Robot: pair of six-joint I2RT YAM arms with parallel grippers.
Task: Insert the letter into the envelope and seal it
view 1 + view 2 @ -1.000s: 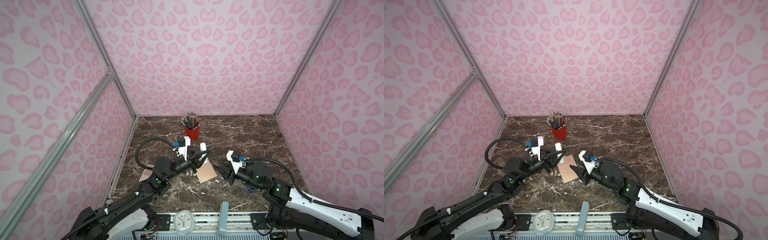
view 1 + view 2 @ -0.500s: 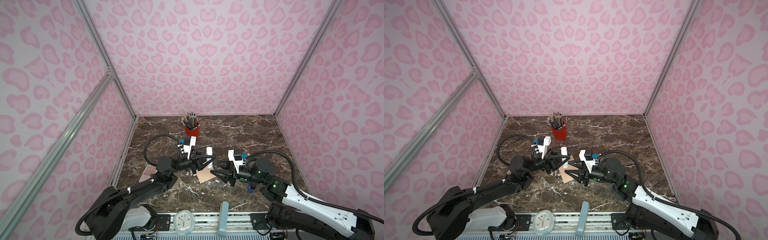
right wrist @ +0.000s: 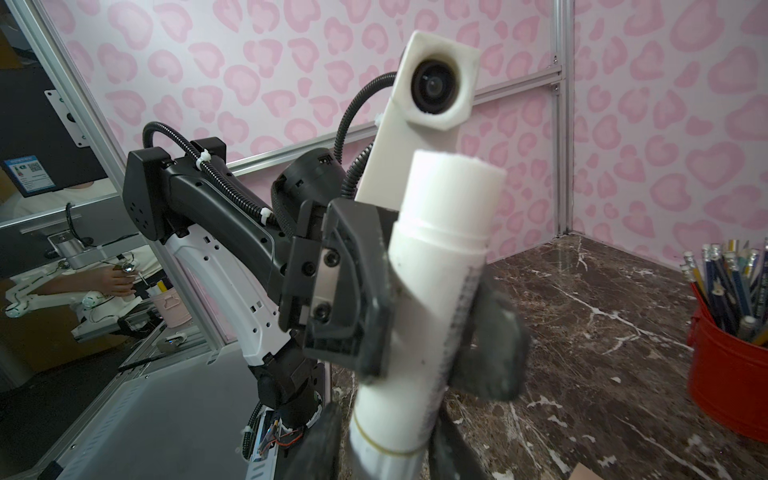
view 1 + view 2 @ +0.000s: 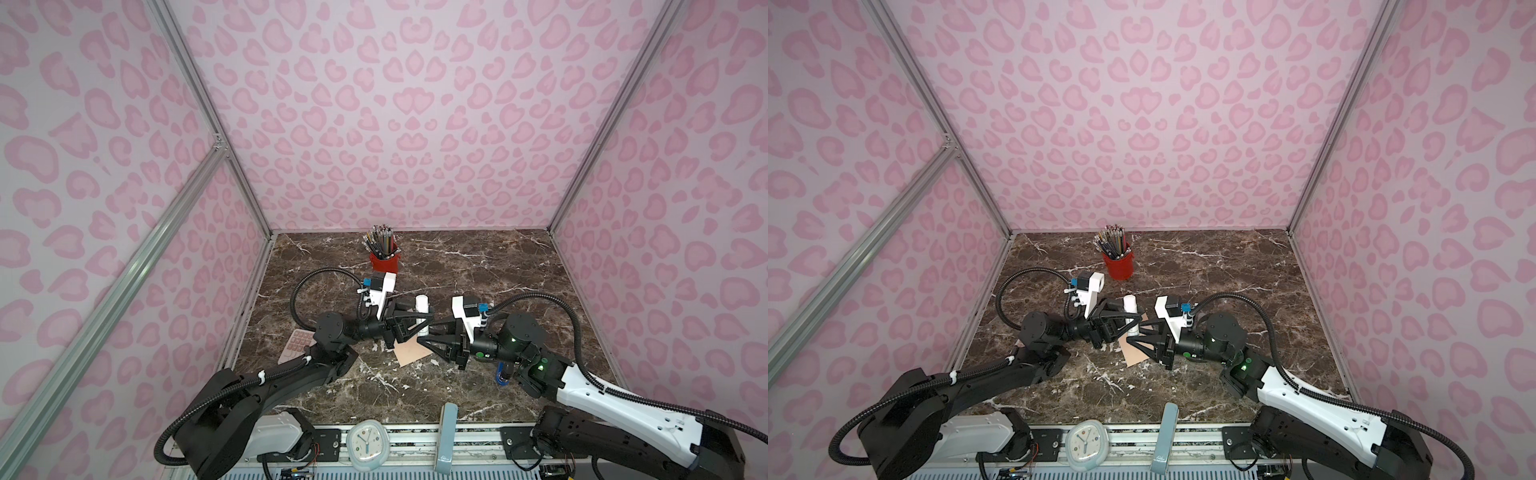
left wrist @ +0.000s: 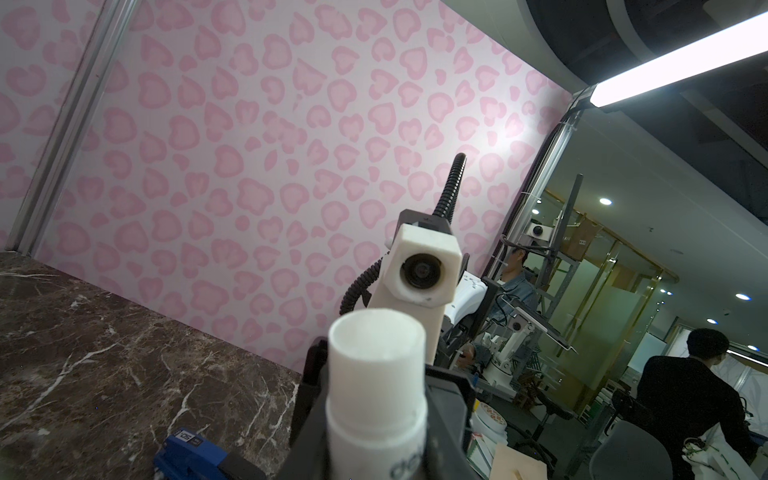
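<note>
Left claw (image 4: 424,322) is clenched on the white glue stick (image 4: 422,305) above the envelope (image 4: 411,352) on the counter (image 4: 498,270); right claw (image 4: 428,332) flanks the stick's near end, whether gripping I cannot tell

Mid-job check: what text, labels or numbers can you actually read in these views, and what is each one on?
"do": the start of dark lettering on the white cylindrical glue stick; the rest is cut off at the picture's edge.
White tag on the blue object on the marble: digits, too blurred to read.
Blue notice with a QR code outside the cell: too small.
White clock dial and pink calculator keys: too small.
</note>
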